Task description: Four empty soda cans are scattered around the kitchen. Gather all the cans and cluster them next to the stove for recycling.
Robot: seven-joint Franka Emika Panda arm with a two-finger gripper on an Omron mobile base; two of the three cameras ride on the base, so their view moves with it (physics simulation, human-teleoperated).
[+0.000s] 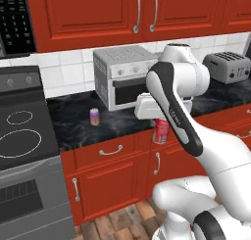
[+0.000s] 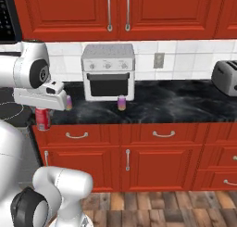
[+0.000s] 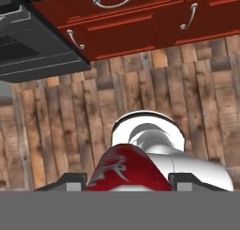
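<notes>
**Op A:** In the left base view I'm carrying a red soda can (image 1: 160, 131), hanging under the hand (image 1: 158, 120), out past the table (image 1: 73, 117) edge over the cabinet fronts. A purple-pink can (image 1: 94, 116) is standing on the table near the stove (image 1: 22, 136).

**Op B:** Risk?

**Op A:** The can is hanging over the floor; if the pinch is slipping, it's dropping there.

**Op B:** Right base view?

**Op A:** The red can (image 2: 42, 118) is sitting at table-edge height under the hand (image 2: 42, 111). Swinging in low, I'm likely clipping the edge. Two purple-pink cans (image 2: 121, 102) are by the toaster oven (image 2: 108, 72), one to its left and one in front.

**Op B:** Hand view?

**Op A:** The fingers (image 3: 70, 180) are pressed against the red can (image 3: 124, 170), with the wood floor (image 3: 56, 126) below.
</notes>
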